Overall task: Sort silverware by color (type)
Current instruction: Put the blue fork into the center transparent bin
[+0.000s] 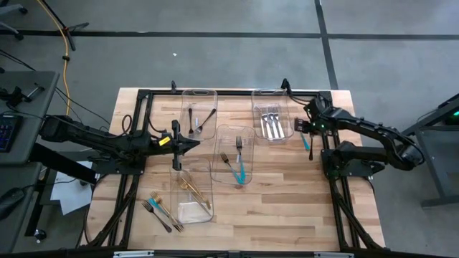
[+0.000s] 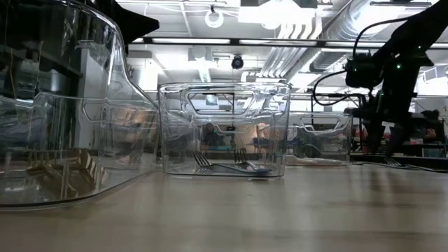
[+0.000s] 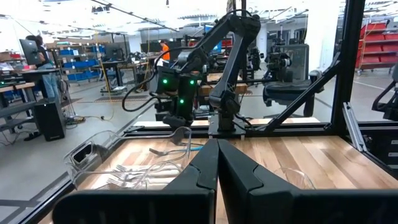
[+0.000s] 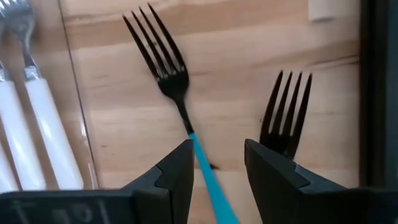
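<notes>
My right gripper [image 4: 217,163] is open and points down at the table's far right, beside the bin of white-handled forks [image 1: 271,123]. A fork with black tines and a teal handle [image 4: 208,174] lies flat on the wood, its handle running between the two fingers. A second black-tined fork [image 4: 287,112] lies beside it, its handle hidden behind one finger. My left gripper [image 1: 195,144] is shut and hovers level over the table's middle left, holding nothing. Loose forks [image 1: 162,210] lie at the near left.
Four clear bins stand on the table: black forks [image 1: 199,118] at the far left, teal-handled forks [image 1: 237,166] in the middle, gold pieces [image 1: 193,192] at the near left. A black frame rail [image 1: 326,154] runs close beside my right gripper.
</notes>
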{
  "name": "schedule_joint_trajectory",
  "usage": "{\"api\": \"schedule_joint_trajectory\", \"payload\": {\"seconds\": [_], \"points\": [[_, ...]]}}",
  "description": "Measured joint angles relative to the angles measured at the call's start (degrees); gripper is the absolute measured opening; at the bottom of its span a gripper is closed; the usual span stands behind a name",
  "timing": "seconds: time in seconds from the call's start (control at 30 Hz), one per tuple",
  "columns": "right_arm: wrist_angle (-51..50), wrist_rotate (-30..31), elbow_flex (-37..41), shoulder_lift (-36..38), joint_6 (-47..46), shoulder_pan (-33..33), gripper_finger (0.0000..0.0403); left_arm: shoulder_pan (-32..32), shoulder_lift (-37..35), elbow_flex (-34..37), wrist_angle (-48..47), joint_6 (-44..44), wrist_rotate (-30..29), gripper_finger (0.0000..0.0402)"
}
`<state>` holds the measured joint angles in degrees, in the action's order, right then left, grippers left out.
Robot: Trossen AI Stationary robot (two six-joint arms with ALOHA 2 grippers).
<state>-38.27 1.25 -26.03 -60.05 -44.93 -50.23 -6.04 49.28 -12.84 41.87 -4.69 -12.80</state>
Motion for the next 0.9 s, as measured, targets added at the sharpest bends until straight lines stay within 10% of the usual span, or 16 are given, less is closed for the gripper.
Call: {"api": "schedule_joint_trajectory", "payload": {"seconds": [0.9], "points": [[2.9, 2.9, 0.7, 0.0, -4.3, 3.6, 0.0138, 0.0, 0.0, 0.0, 0.0, 0.0, 0.0, 0.0001]]}}
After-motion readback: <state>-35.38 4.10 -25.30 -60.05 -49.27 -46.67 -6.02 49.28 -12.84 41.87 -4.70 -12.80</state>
